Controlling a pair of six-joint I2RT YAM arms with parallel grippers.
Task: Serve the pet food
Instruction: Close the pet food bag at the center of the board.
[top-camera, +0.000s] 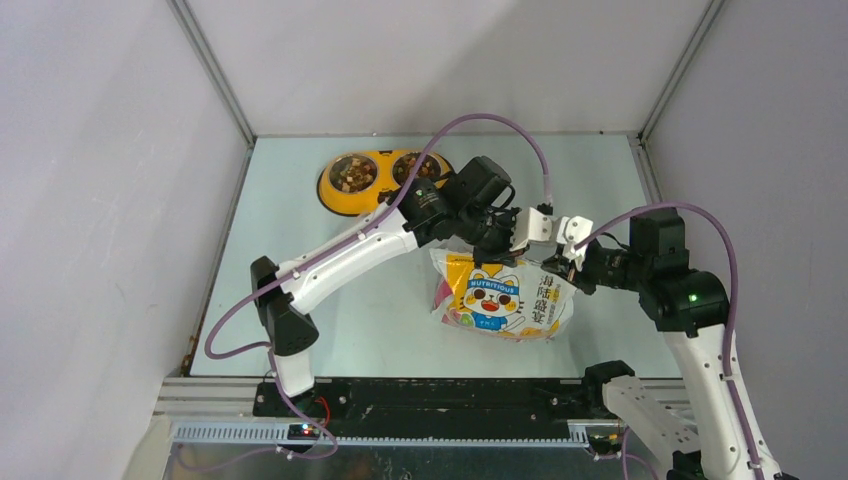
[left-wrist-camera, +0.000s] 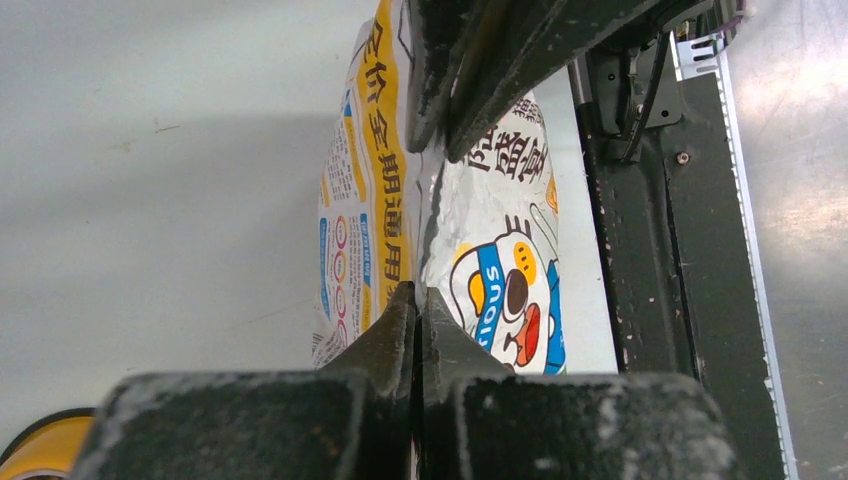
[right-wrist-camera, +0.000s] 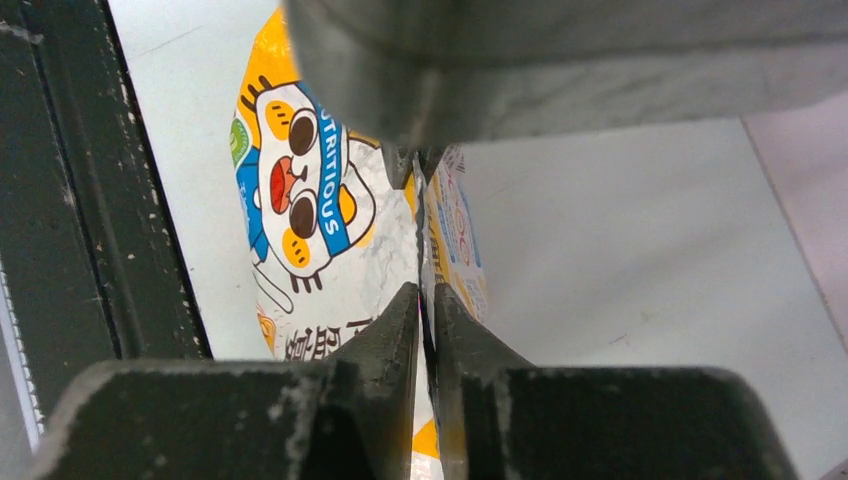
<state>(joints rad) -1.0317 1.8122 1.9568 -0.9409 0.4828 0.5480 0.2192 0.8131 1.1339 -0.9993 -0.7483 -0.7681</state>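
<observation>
The glossy yellow-white bag (top-camera: 497, 297) with the cartoon cat hangs over the table's middle, held by its top edge between both arms. My left gripper (top-camera: 497, 243) is shut on that edge; in the left wrist view its fingertips (left-wrist-camera: 421, 292) pinch the seam of the bag (left-wrist-camera: 500, 230). My right gripper (top-camera: 560, 262) is shut on the same edge from the right, its tips (right-wrist-camera: 425, 292) clamping the bag (right-wrist-camera: 320, 210). Brown pet food (top-camera: 352, 173) lies in both bowls of the yellow feeder (top-camera: 383, 205) at the back. The bag's contents are hidden.
The feeder stands behind the left arm's wrist, close to the back wall. Grey walls close the table on the left, back and right. A black rail (top-camera: 440, 395) runs along the near edge under the bag. Purple cables arc over both arms.
</observation>
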